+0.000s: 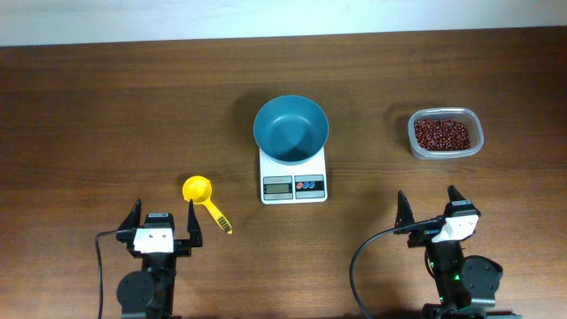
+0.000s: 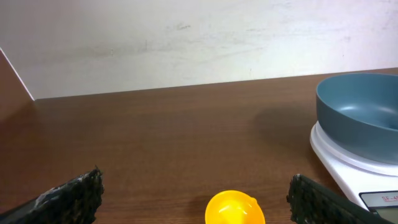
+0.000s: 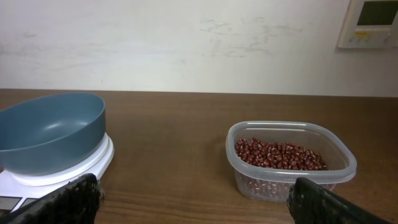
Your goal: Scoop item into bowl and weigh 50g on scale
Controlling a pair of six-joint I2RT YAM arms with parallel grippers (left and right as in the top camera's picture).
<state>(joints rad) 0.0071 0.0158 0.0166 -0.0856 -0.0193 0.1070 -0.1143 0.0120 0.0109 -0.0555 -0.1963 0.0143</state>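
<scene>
The teal-blue bowl stands empty on the white scale at mid-table. Dark reddish-brown beans fill a clear plastic tub at the right. A yellow scoop lies left of the scale, handle toward the front. My left gripper stands open just left of the scoop, nothing between its fingers. My right gripper is open near the front edge, empty, short of the tub.
A pale wall rises behind the far edge of the wooden table. A wall panel shows at upper right in the right wrist view. A black cable loops beside the right arm's base.
</scene>
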